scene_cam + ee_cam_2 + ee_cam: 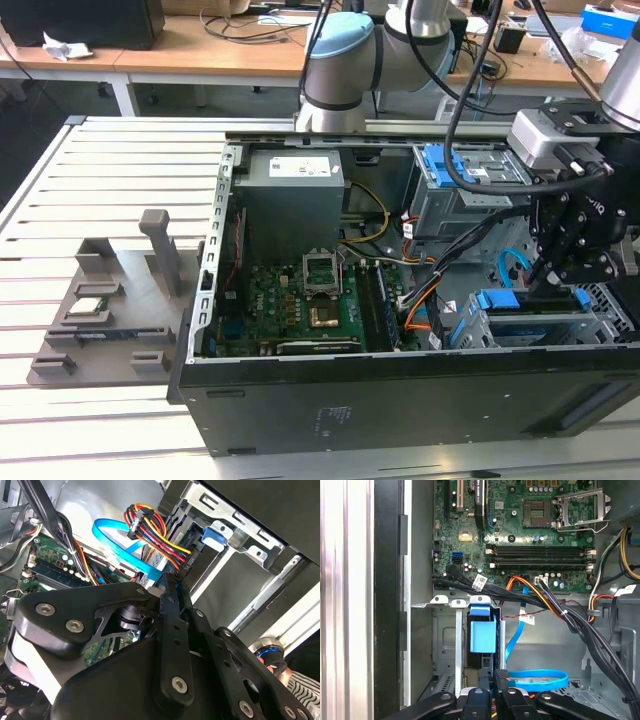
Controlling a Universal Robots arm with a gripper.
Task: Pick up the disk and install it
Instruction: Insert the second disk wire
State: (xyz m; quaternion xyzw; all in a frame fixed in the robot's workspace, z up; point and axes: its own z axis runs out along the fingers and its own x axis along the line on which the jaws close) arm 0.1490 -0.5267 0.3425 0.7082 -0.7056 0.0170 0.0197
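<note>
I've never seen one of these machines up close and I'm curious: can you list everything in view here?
Computer case: one, black, open, on the slatted table.
Slatted table: one, pale grey.
Motherboard: one, green, on the case floor.
Power supply box: one, grey, at the back of the case.
Drive cage: one, silver with blue rails, at the exterior view's right.
Disk: one, blue end showing, standing in the cage slot.
Flat cable: one, light blue, beside the cage.
Wire bundle: one, red, yellow, orange and black.
Parts holder: one, grey, at the exterior view's left.
Small chip: one, silver, on the holder.
Robot arm: one, grey and light blue.
Claw: one, black, at the disk's top edge.
</note>
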